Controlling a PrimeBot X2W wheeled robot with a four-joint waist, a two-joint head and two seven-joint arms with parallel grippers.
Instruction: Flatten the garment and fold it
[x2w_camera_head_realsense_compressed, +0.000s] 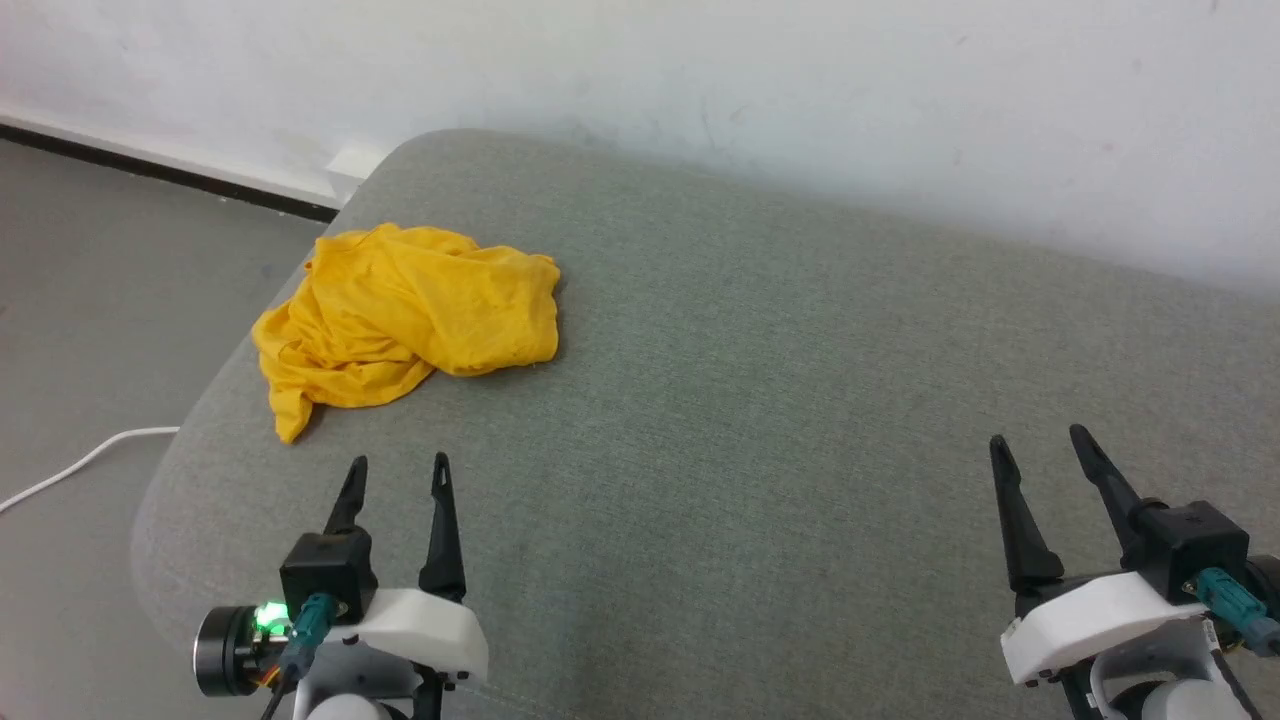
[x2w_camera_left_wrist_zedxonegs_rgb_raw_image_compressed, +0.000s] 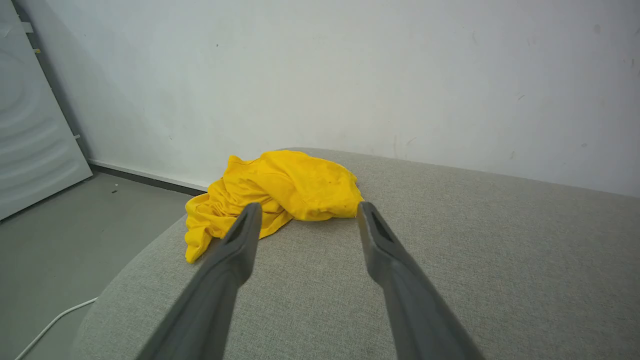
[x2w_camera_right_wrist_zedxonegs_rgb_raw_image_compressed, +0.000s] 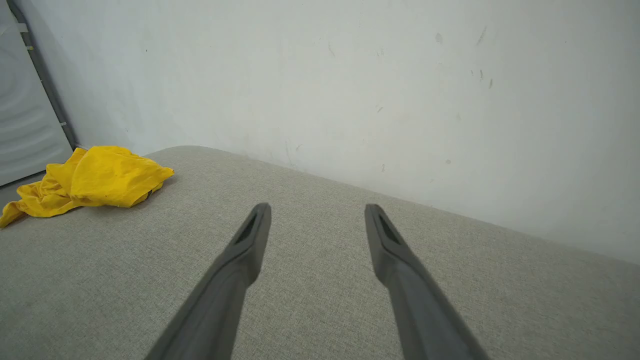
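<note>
The garment (x2w_camera_head_realsense_compressed: 405, 310) is lying crumpled upper left of the frame, near the edge of the grey surface (x2w_camera_head_realsense_compressed: 760, 400); the left hand (x2w_camera_head_realsense_compressed: 399, 462) and right hand (x2w_camera_head_realsense_compressed: 1038, 438) are hovering wide and empty below. Gripping two separate corners should spread it best.

- We see a broad grey cushion (x2w_camera_head_realsense_compressed: 760, 400) covered in woven fabric, with rounded corners and its far side close to a white wall (x2w_camera_head_realsense_compressed: 800, 90).
- On it we find the garment (x2w_camera_head_realsense_compressed: 410, 310), a bright yellow cloth crumpled into a loose, wrinkled heap.
- The heap lies near the cushion's far left corner, and one narrow tip reaches down toward the rounded left edge.
</note>
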